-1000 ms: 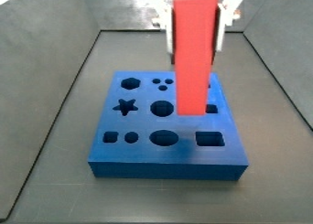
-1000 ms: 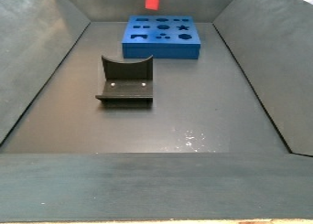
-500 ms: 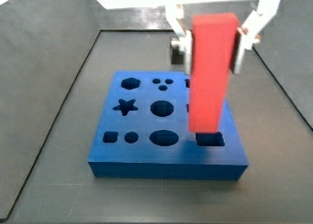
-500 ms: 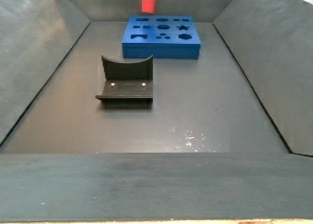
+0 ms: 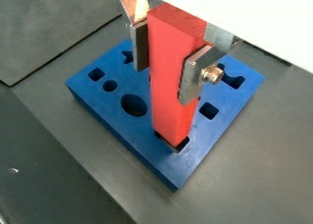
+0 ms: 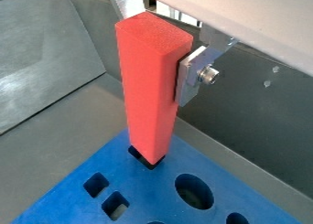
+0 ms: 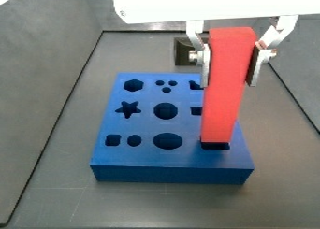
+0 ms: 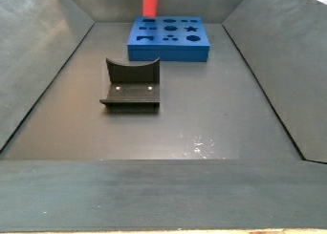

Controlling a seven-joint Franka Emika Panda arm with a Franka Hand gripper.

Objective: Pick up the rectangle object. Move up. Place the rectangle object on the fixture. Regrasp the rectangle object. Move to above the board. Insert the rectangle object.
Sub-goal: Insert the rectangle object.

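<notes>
Standing upright, the long red-orange rectangular block is clamped near its top between the silver fingers of the gripper. Its lower end has dropped since half a second ago and now enters a rectangular hole below the gripper, in the thick blue board. Insertion looks begun, not finished. The dark notched fixture stands empty, well apart.
</notes>
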